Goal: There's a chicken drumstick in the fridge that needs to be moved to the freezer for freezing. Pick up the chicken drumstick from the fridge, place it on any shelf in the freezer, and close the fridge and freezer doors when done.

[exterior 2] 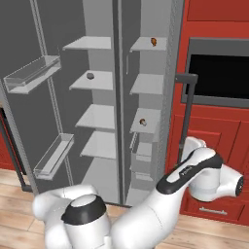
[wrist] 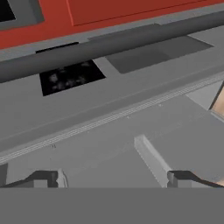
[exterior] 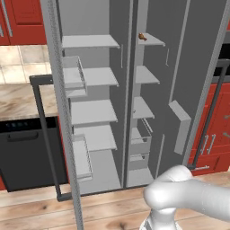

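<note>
The fridge stands with both doors swung wide. A small orange-brown lump that looks like the chicken drumstick [exterior: 142, 37] [exterior 2: 153, 42] lies on the top shelf of the right compartment. The left compartment, the fridge side, has several bare white shelves. My gripper [wrist: 114, 179] is open with nothing between its fingertips [wrist: 43, 178]. It faces the grey face of the right door and that door's dark handle bar [wrist: 109, 46]. In the right base view my arm reaches low beside the right door's handle [exterior 2: 186, 112], far below the drumstick.
Two more small items sit on shelves, a grey one in the left compartment, a brown one lower in the right compartment [exterior 2: 143, 122]. The left door [exterior: 56, 90] juts out with bins. A black dishwasher [exterior: 27, 148], an oven [exterior 2: 219, 73] and red cabinets [exterior 2: 214, 131] flank the fridge.
</note>
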{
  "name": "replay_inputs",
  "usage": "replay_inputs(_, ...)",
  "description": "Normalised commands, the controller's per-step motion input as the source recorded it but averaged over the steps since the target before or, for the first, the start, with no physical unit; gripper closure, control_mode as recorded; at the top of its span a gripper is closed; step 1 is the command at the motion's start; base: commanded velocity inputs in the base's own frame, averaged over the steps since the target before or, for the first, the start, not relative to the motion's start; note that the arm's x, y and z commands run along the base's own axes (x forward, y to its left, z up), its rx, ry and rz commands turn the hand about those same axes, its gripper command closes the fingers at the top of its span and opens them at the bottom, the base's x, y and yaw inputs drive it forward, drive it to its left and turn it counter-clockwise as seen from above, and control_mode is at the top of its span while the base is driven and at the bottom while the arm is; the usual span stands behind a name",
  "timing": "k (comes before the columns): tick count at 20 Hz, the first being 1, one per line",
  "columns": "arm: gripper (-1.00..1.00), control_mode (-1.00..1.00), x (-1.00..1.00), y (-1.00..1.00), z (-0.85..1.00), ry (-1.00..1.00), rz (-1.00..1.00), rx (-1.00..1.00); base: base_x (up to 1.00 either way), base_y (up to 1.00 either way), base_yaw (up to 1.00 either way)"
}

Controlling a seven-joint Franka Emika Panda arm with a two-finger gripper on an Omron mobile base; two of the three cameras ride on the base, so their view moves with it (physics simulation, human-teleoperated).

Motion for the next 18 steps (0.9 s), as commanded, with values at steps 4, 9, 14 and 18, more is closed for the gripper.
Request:
replay_inputs(4, -1.0, -1.0, 0.88, -0.23, -0.37, 0.08, 0.09, 0.07, 0.0, 0.0, 0.0)
replay_inputs(9, -1.0, -1.0, 0.57, -0.76, -0.49, 0.02, 0.14, 0.12, 0.0, 0.0, 0.0)
replay_inputs(14, -1.0, -1.0, 0.48, -0.55, -0.41, 0.0, 0.11, 0.13, 0.0, 0.0, 0.0)
replay_inputs(18, -1.0, -1.0, 0.53, -0.35, -0.41, -0.01, 0.07, 0.13, 0.0, 0.0, 0.0)
